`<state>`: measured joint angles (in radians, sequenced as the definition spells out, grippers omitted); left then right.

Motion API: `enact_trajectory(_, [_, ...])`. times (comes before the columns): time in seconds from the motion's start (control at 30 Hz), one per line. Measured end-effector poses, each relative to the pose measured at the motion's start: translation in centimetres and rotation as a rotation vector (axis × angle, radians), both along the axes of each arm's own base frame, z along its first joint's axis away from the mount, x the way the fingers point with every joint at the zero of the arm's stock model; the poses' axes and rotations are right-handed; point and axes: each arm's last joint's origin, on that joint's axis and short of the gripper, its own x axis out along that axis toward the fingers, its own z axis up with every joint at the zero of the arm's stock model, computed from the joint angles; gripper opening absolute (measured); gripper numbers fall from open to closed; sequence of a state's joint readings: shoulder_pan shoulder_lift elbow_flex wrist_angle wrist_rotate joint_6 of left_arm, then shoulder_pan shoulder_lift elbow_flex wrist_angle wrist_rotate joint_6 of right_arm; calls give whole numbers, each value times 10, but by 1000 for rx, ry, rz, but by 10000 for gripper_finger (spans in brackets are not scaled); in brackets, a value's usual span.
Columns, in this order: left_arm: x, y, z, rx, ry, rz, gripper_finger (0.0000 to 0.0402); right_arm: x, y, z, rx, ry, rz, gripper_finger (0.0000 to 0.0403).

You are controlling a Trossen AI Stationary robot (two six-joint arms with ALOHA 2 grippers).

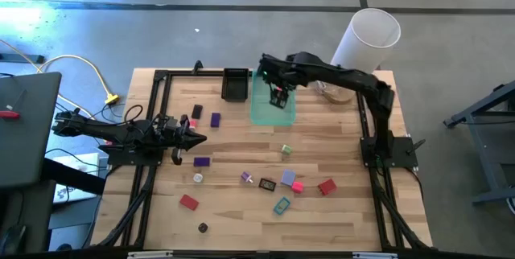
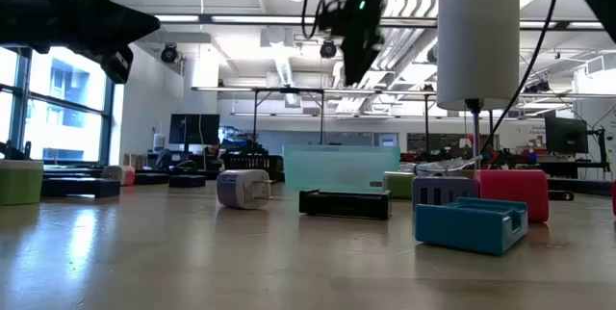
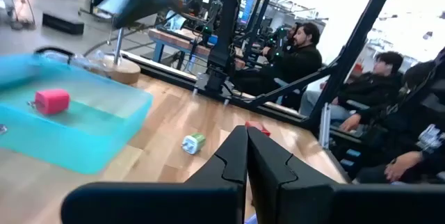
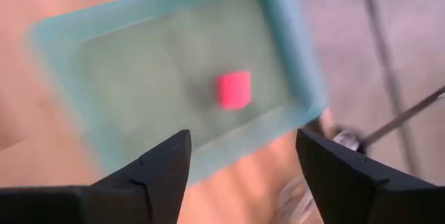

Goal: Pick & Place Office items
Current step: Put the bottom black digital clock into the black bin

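Note:
The translucent green tray (image 1: 272, 108) lies at the table's far middle, and a pink block (image 4: 233, 88) rests on its floor (image 3: 52, 101). My right gripper (image 4: 242, 140) hovers open above the tray (image 1: 278, 96), holding nothing. My left gripper (image 1: 193, 137) is shut and empty, raised over the table's left side beside purple pieces (image 1: 216, 119). Loose on the wood lie a green piece (image 1: 286, 150), a red block (image 1: 326, 187), a teal block (image 2: 472, 223), a black frame (image 2: 345, 202), a white plug-like piece (image 2: 243, 188) and several more.
A small black tray (image 1: 235, 84) sits left of the green tray. The big white cylinder (image 1: 366, 38) stands at the far right corner. A black frame rail (image 1: 157, 114) edges the table. Seated people (image 3: 299, 57) show beyond the table's right side.

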<state>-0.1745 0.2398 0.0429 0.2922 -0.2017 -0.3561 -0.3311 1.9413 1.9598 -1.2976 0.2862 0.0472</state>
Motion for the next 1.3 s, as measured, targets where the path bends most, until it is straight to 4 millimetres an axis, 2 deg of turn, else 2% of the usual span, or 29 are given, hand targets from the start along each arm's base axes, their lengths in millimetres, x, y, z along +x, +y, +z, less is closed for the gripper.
enact_trajectory(0.27, [0, -1, 0, -41, 0, -35, 1, -26, 76, 35, 289, -45, 13, 249])
enact_trajectory(0.53, [0, -1, 0, -111, 2, -42, 1, -33, 144, 37, 370, 30, 49, 249])
enact_trajectory(0.83, [0, -1, -3, -108, 26, -41, 1, -48, 230, 16, 286, 143, 277, 249])
enact_trajectory(0.97, [0, -1, -3, -108, 29, -40, 1, -55, 261, 2, 204, 141, 357, 249])
enact_trajectory(1.13, [0, -1, -3, -108, 28, -40, 1, -46, 284, -15, 143, -5, 462, 249])
enact_trajectory(1.3, [0, -1, -3, -124, 28, -41, 1, -23, 292, -31, 185, -243, 484, 249])
